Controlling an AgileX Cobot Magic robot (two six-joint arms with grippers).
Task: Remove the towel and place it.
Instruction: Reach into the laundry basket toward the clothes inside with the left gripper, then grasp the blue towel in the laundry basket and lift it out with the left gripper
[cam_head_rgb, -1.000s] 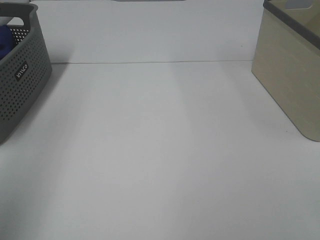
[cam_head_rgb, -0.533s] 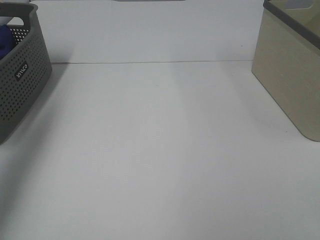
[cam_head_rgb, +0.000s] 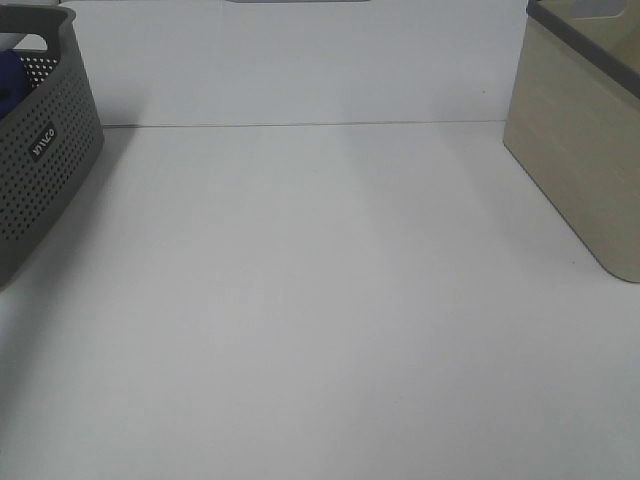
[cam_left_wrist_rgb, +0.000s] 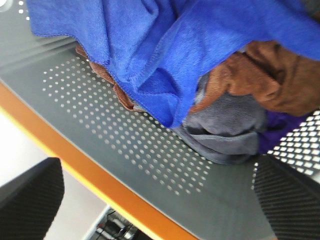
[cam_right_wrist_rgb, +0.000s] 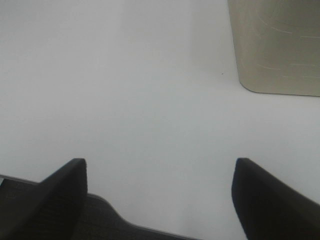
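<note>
Two grippers open, blue towel in the grey basket

The towel (cam_left_wrist_rgb: 165, 45) lay inside the grey basket (cam_left_wrist_rgb: 125, 145), ahead of the left gripper (cam_left_wrist_rgb: 155, 162) and not touched by it. It was crumpled and draped over other cloths. A brown cloth (cam_left_wrist_rgb: 265, 75) came out from under its fold, a grey cloth (cam_left_wrist_rgb: 225, 130) lay below that one, and a small piece of purple cloth (cam_left_wrist_rgb: 277, 125) showed just beside the grey one. One hemmed corner of the towel hung down over the grey cloth, toward the gripper.

Between the gripper and this pile was a stretch of the basket's perforated grey surface. An orange band (cam_left_wrist_rgb: 75, 172) ran along it on the side nearer to the gripper; what it belonged to I could not tell. The two dark fingers (cam_left_wrist_rgb: 30, 200) of the left gripper stood wide apart and held nothing.

The right gripper (cam_right_wrist_rgb: 159, 162) was spread wide too, and nothing was between its fingers. It hung over the white table (cam_right_wrist_rgb: 125, 75). The beige basket (cam_right_wrist_rgb: 280, 50) stood on the table ahead of it, off toward one finger and well apart from the fingertips.

From the high camera, the grey basket was at the left edge with a little blue showing inside, and the beige basket at the right edge. The two were well apart, with the table between them.
</note>
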